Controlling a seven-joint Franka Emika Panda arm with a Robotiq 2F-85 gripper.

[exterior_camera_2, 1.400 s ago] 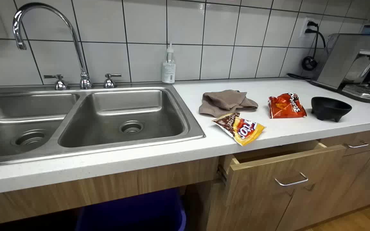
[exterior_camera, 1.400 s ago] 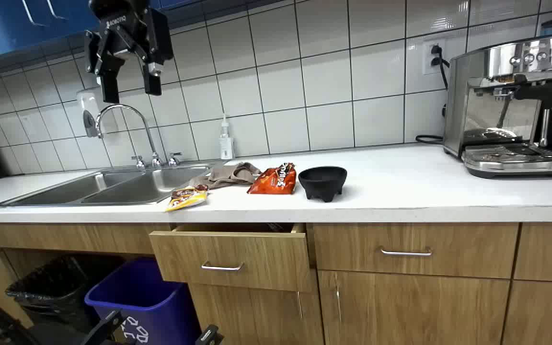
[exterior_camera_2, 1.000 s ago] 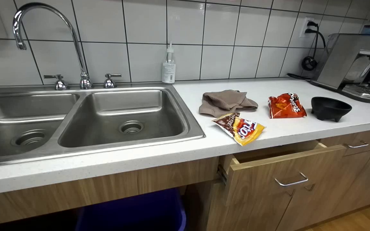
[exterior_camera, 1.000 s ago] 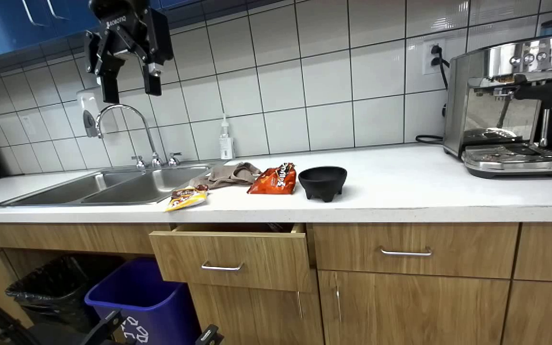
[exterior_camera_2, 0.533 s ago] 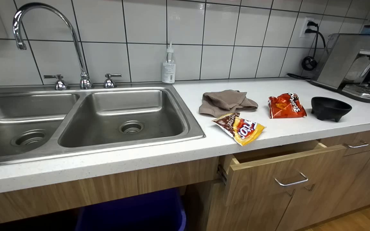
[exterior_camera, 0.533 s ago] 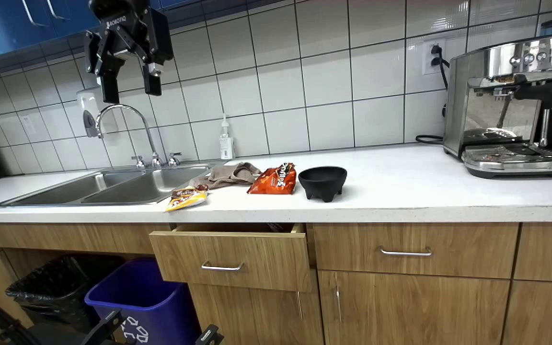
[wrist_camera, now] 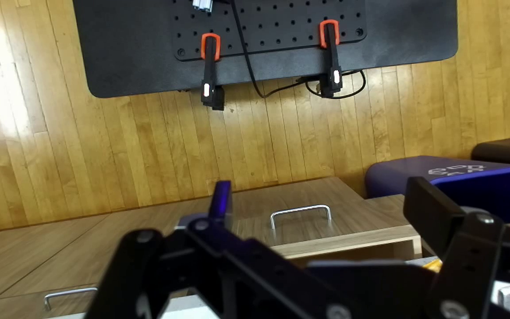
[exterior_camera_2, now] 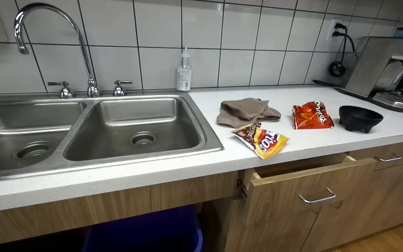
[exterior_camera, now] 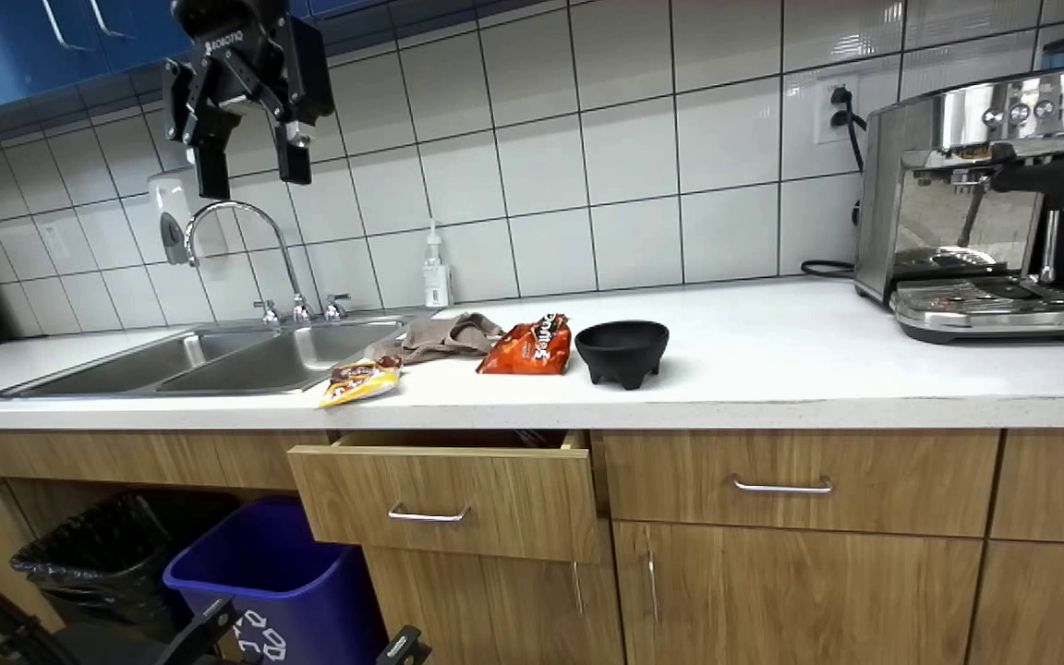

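High in an exterior view, my gripper (exterior_camera: 253,175) hangs near the wall tiles with its fingers wide apart and nothing between them. It touches nothing. The wrist view has the gripper (wrist_camera: 320,190) framing the handle (wrist_camera: 300,209) of a pulled-out wooden drawer (wrist_camera: 348,239) far below. On the counter, both exterior views show a yellow-and-brown snack bag (exterior_camera: 361,380) at the front edge and a red Doritos bag (exterior_camera_2: 311,117). A black footed bowl (exterior_camera_2: 359,118) stands right of the red bag. A crumpled brown cloth (exterior_camera_2: 245,110) lies behind the yellow bag.
A double steel sink (exterior_camera_2: 135,129) with a tall faucet (exterior_camera: 246,217) is at the left. An espresso machine (exterior_camera: 985,203) stands at the right. Blue (exterior_camera: 273,563) and black-lined (exterior_camera: 116,554) bins sit under the counter. Blue cabinets (exterior_camera: 33,55) hang above.
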